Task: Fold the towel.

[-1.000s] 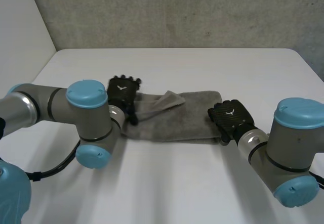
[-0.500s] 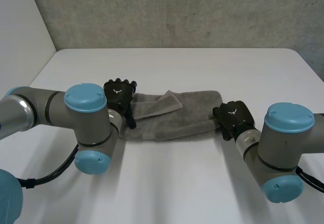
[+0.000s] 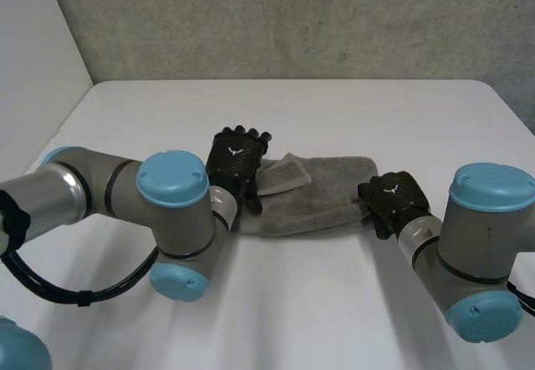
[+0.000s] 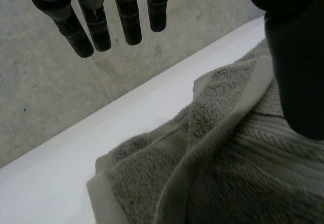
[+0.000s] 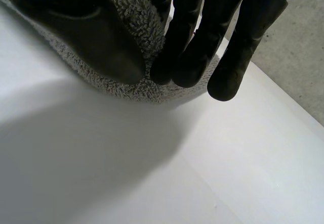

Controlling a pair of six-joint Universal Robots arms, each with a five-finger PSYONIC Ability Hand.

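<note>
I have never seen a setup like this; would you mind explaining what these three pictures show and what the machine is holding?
This is a robot with two arms at a white table, each ending in a black hand. The wide picture looks down from a camera between and behind the arms; the other two come from cameras on the wrists, looking along each palm. A grey towel, bunched into a long strip, lies on the table. The right hand pinches the towel's right end between thumb and fingers. The left hand is over the other end, fingers straight, gripping nothing.
</note>
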